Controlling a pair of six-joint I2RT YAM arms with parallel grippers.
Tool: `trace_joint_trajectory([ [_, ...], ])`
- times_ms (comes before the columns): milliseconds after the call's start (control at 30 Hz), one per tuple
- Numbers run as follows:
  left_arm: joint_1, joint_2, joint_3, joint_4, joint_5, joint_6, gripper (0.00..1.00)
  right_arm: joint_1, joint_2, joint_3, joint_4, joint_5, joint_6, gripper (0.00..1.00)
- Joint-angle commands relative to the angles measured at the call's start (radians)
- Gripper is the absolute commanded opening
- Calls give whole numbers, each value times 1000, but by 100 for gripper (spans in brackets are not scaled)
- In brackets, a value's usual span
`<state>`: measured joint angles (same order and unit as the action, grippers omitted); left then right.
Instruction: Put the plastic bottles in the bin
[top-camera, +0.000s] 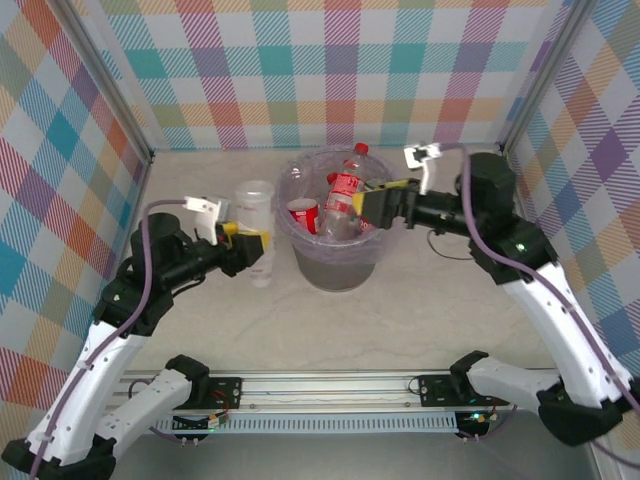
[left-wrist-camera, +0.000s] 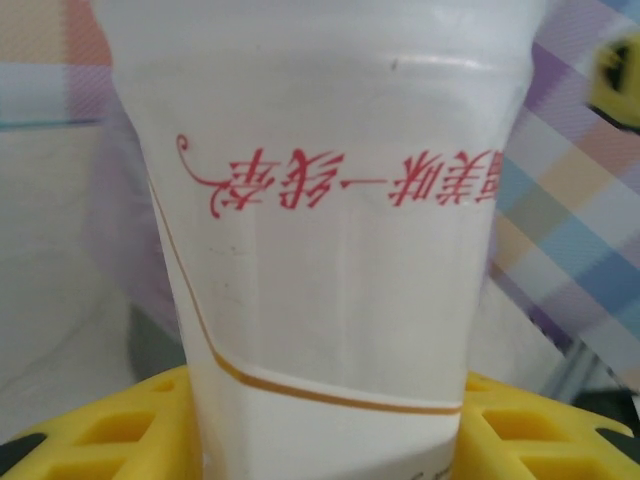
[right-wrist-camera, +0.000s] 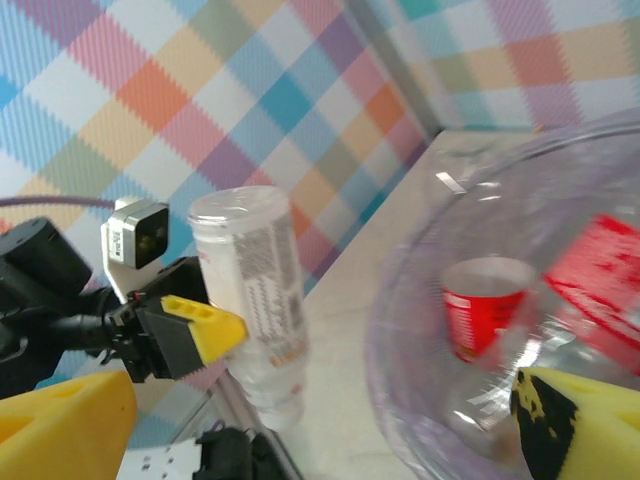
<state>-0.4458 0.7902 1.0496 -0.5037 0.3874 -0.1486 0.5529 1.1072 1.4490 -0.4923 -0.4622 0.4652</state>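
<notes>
Two robot arms reach over a pale table (top-camera: 440, 300) walled in by pastel checked panels (top-camera: 300, 70). Near the middle stands the bin (top-camera: 340, 272), a round grey bucket lined with a translucent lavender bag. Inside it, one clear bottle with a red label (top-camera: 345, 192) leans upright, its red cap poking above the rim, and a red cup lies lower down, to its left. Just left of the bin, outside it, is a cloudy white bottle (top-camera: 256, 215) printed with red script and a thin orange line; its wide end is up and its narrow end points down at the table, slightly tilted. The left gripper (top-camera: 248, 238) is closed around this bottle, its yellow fingers (left-wrist-camera: 110, 430) pressed against both sides; whether the bottle's lower end touches the table cannot be told. The right gripper (top-camera: 375, 203) hovers at the bin's right rim, above the bottle and cup inside. Its yellow fingers are spread wide apart and hold nothing.
</notes>
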Motion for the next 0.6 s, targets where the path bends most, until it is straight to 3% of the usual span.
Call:
trace_joint_trajectory([
  [0,-83,31,23,99,36,77,40,64,86,73,4,-23,-49,96],
  [200,-176,123,39,202,37,89,40,158,223,166,-1,-16,-81,98],
  [400,-216,177,65,278,38,94,39,162,303,203,-15,0,-91,100],
  [567,-222,196,81,297,49,101,39,164,332,208,-11,-10,-89,90],
])
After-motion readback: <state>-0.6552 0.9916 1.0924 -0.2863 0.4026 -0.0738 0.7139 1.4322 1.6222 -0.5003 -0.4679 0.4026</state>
